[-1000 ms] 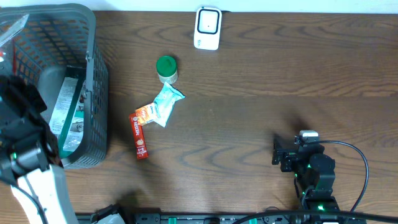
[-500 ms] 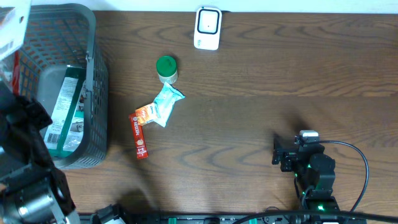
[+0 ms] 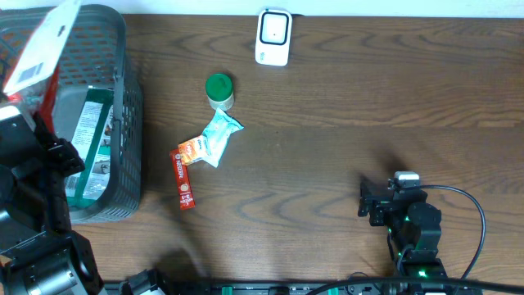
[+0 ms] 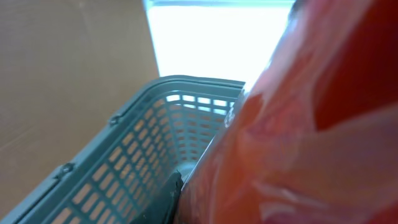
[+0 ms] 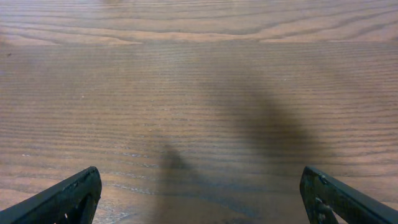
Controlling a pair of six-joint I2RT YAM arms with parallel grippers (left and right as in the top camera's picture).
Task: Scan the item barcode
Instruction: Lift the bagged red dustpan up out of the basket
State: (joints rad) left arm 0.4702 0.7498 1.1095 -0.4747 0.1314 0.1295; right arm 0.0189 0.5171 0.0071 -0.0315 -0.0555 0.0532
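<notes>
The item is a red-orange plastic packet with a white labelled back [image 3: 42,51], held in the air over the grey basket [image 3: 127,123] at the far left. My left gripper [image 3: 23,97] is shut on the packet's lower end. In the left wrist view the packet [image 4: 311,124] fills the right side, pressed against one black finger [image 4: 171,199]; the other finger is hidden behind it. The white scanner [image 3: 273,37] lies at the table's far edge, well right of the packet. My right gripper [image 3: 370,205] rests low at the front right, its jaws wide open over bare wood [image 5: 199,199].
A green-and-white box [image 3: 86,147] lies inside the basket. Between basket and scanner are a green-lidded jar [image 3: 219,90], a pale blue pouch [image 3: 214,138] and a red stick packet [image 3: 182,178]. A cable loops behind the right arm [image 3: 471,221].
The left arm has lifted the packet up and to the right over the basket, bringing its white back into full view. The right arm has not moved.
</notes>
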